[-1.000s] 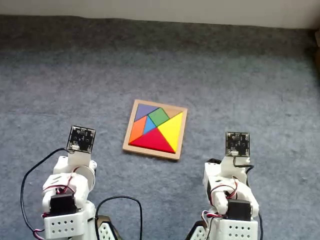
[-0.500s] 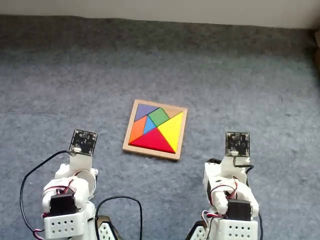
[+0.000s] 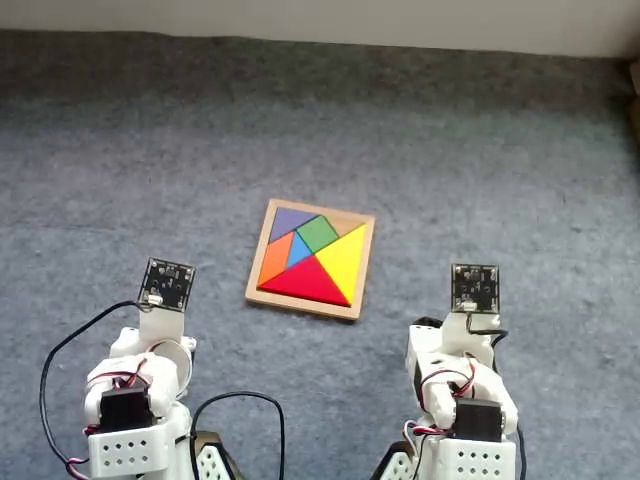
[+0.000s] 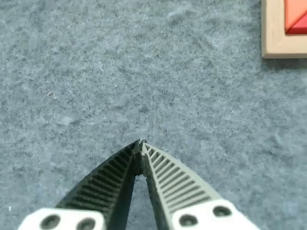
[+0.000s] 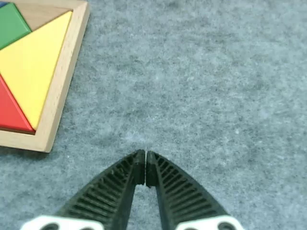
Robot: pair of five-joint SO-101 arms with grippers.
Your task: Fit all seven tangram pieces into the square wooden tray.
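Two closed, empty grippers we log: left gripper point(image 4: 140, 143) and right gripper point(image 5: 145, 153) over coarse grey carpet point(image 3: 450, 150) beside the square wooden tray point(image 3: 300, 303); pale wall strip point(image 3: 400, 20) beyond it.

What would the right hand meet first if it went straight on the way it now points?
Probably just the grey carpeted tabletop: the right hand, shut, points past the square wooden tray, whose rim lies off to one side. How soon it would touch down is unclear.
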